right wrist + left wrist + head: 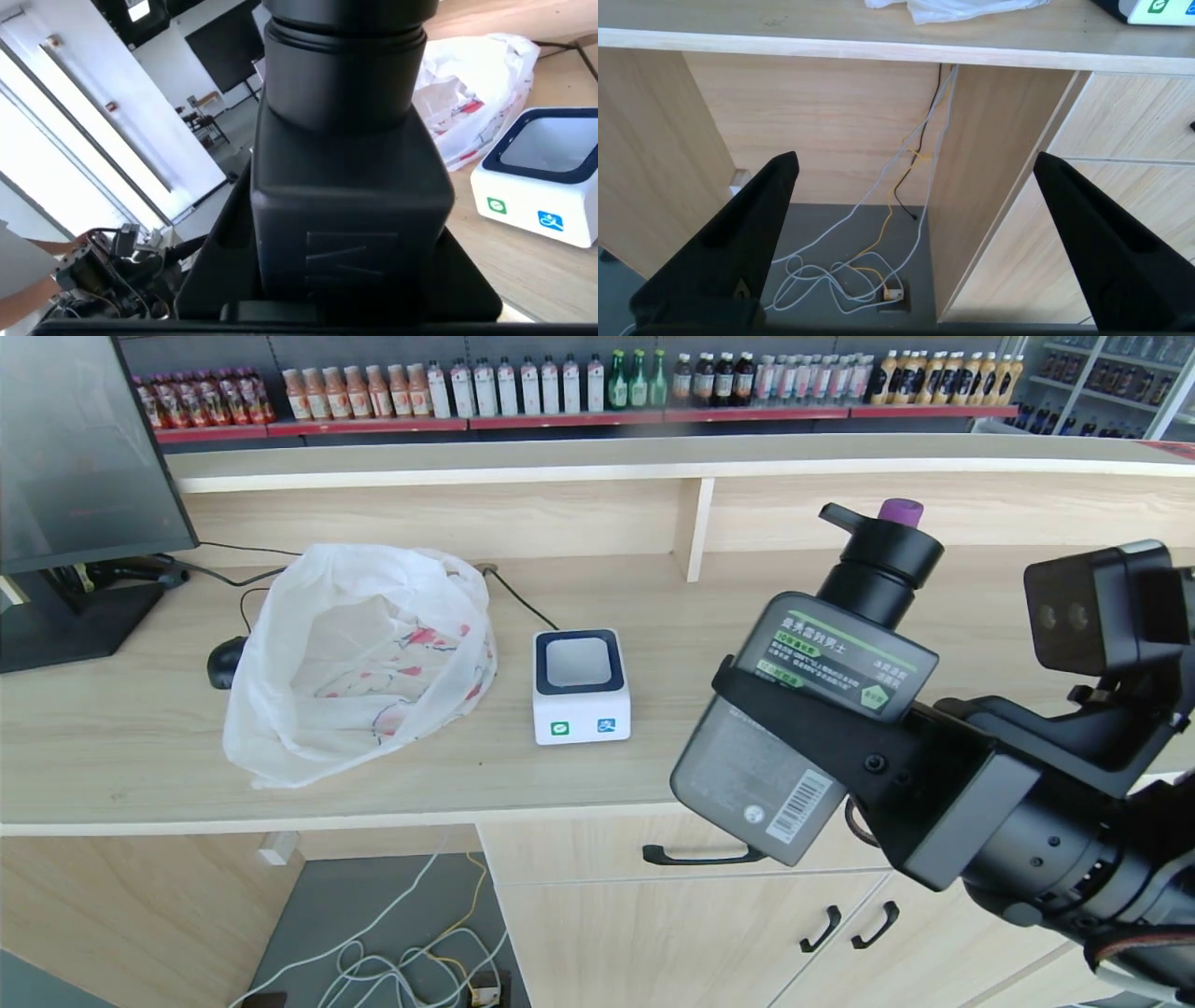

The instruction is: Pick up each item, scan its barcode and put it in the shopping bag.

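**Right gripper (pixel 808 714) clenched on the dark bottle (pixel 738 765), held off the counter**

Dark fingers wrap the grey bottle across its middle – one black band crosses the front just under the green-edged label. The bottle hangs in the air, tilted, its black pump cap pointing up and away. A barcode on its lower corner faces the head camera. It sits to the right of the scanner (pixel 581 698) and nearer the robot, touching nothing but the gripper. From the right wrist, the bottle (pixel 346 215) looms close, with the scanner (pixel 537 187) and shopping bag (pixel 476 84) beyond it.

On the wooden counter (pixel 140 737), the white scanner stands with its dark-rimmed window upward. Just to its left the white shopping bag (pixel 359 663) lies slumped, its mouth open towards the robot. A black mouse (pixel 226 663) sits at the bag's far-left side, near a monitor (pixel 84 448).

Left gripper (pixel 915 252) is low, its fingers (pixel 719 261) spread wide and holding nothing – it faces the recess under the counter, where cables (pixel 850 280) trail to the floor.
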Available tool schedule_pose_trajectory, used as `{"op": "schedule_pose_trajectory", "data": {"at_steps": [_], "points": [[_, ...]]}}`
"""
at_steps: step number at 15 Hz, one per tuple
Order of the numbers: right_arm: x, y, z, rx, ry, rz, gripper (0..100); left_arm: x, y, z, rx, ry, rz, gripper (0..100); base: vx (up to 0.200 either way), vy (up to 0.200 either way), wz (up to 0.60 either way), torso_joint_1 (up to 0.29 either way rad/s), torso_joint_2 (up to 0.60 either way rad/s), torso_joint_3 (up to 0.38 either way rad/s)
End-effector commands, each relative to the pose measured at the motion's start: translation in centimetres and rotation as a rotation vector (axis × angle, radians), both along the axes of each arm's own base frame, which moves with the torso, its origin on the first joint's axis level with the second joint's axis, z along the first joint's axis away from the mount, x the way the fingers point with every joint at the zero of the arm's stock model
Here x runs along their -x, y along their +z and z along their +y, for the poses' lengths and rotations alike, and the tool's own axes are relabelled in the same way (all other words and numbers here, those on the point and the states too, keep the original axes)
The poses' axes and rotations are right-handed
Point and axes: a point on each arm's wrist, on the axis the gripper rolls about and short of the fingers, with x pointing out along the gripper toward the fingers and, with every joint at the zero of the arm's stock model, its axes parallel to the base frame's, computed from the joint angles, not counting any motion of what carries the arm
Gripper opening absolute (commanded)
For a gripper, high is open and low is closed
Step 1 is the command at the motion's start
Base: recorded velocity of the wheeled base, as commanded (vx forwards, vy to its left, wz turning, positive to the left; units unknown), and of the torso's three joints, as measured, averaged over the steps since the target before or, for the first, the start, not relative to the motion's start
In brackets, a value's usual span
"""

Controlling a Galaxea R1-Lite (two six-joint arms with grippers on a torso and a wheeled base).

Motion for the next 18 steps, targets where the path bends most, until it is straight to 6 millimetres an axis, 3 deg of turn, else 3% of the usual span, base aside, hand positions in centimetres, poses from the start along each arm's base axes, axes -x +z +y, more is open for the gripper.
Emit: {"op": "schedule_pose_trajectory", "data": {"at_steps": [1, 8, 14, 18], "points": [[-0.2, -0.1, 0.2, 0.012, -0.007, -0.010, 0, 0.0, 0.0, 0.0, 0.000, 0.001, -0.002, 100, 0.000, 0.000, 0.00, 0.000, 0.00, 0.000], [-1.1, -1.0, 0.9, 0.205, -0.152, -0.141, 0, 0.0, 0.0, 0.0, -0.001, 0.001, 0.000, 100, 0.000, 0.000, 0.00, 0.000, 0.00, 0.000], [-2.2, 0.0, 0.9, 0.313, -0.660, -0.201, 0, 0.0, 0.0, 0.0, 0.000, 0.001, 0.000, 100, 0.000, 0.000, 0.00, 0.000, 0.00, 0.000], [-3.1, 0.5, 1.9, 0.406, -0.828, -0.258, 0, 0.0, 0.0, 0.0, 0.000, 0.001, -0.002, 100, 0.000, 0.000, 0.00, 0.000, 0.00, 0.000]]}}
